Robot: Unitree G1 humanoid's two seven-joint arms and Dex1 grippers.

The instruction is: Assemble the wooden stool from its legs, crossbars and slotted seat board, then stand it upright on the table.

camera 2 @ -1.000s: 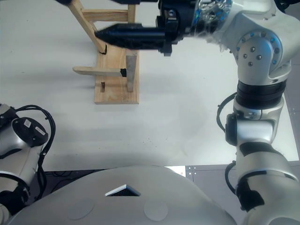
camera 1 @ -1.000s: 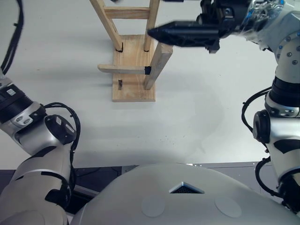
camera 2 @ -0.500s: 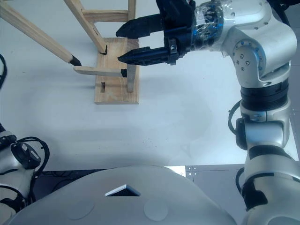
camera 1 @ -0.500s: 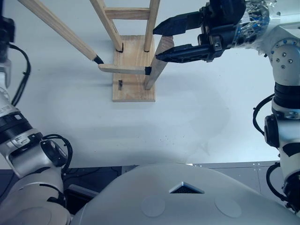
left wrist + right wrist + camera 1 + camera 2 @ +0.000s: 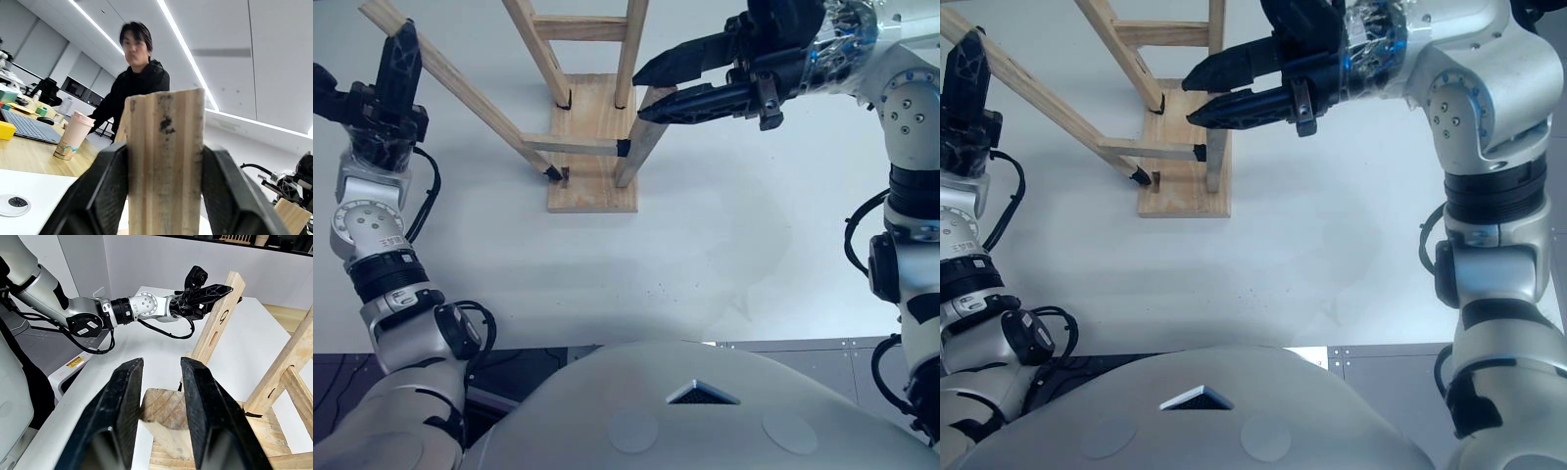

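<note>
The pale-wood seat board (image 5: 592, 196) lies flat on the white desk (image 5: 724, 215), with black marks at its joints. Two back legs (image 5: 540, 54) stand in its far slots, leaning apart and joined by a top crossbar (image 5: 579, 27). A right leg (image 5: 641, 137) stands in the near right corner. A low crossbar (image 5: 570, 144) sticks out from it to the left, with a dark mark at the joint.

The left fingers (image 5: 399, 54) pinch the upper part of a loose leg (image 5: 470, 98), one on each side of the wood. This leg slants down across the desk. Its dark-tipped lower end is at the board's near left corner, just beside the open slot (image 5: 565, 176) and under the free end of the low crossbar.

The right fingers (image 5: 690, 54) are one on each side of the right leg's top end. Whether they touch it cannot be told.
</note>
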